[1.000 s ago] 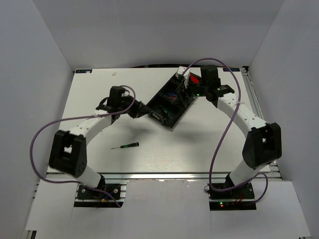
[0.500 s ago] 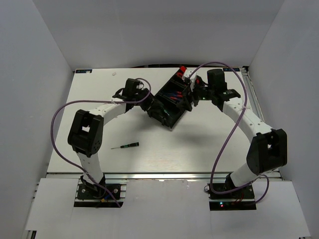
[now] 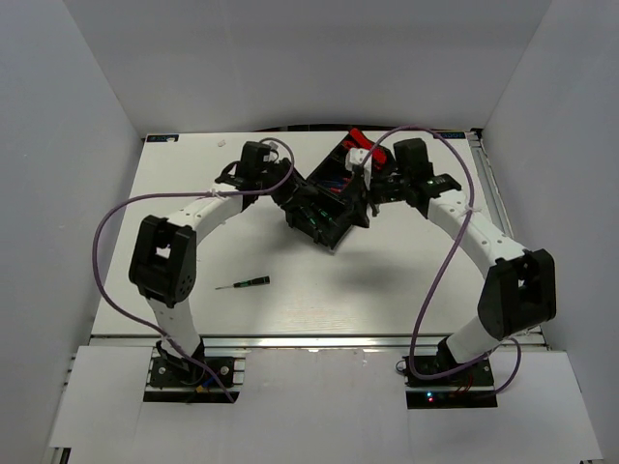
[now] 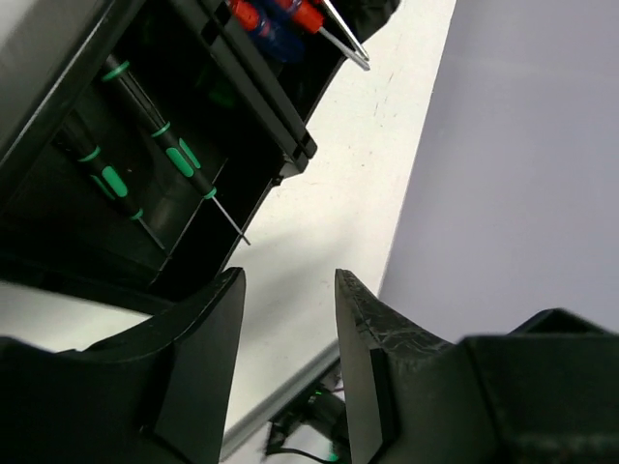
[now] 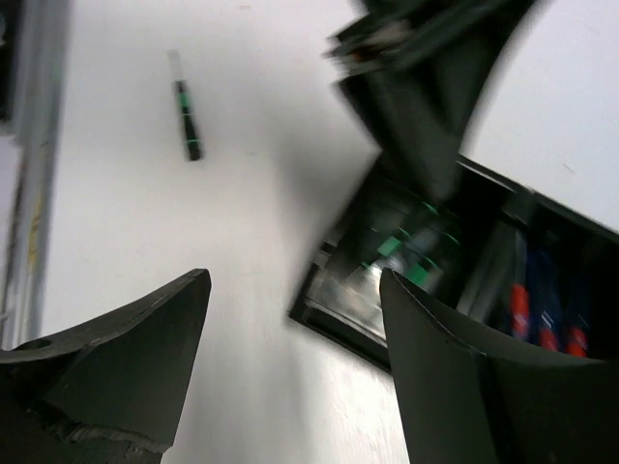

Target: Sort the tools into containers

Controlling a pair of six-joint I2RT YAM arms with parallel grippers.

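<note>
The long black tray (image 3: 330,236) lies diagonally at the back middle of the table. Its compartments hold black-green screwdrivers (image 4: 145,145) and blue-red screwdrivers (image 4: 280,17); red pliers (image 3: 359,139) show at its far end. One black-green screwdriver (image 3: 242,284) lies loose on the table, also in the right wrist view (image 5: 187,121). My left gripper (image 3: 293,199) is open and empty at the tray's left side (image 4: 288,290). My right gripper (image 3: 365,186) is open and empty over the tray's right side (image 5: 295,280), in a blurred view.
White walls enclose the table on three sides. The tray's wall (image 4: 58,87) fills the upper left of the left wrist view. Purple cables loop from both arms. My left gripper's body (image 5: 416,87) shows at the tray's far side in the right wrist view.
My left arm has swung right, up to the tray's left side. My right gripper has moved from the tray's far end toward its middle. The tray has not shifted.
</note>
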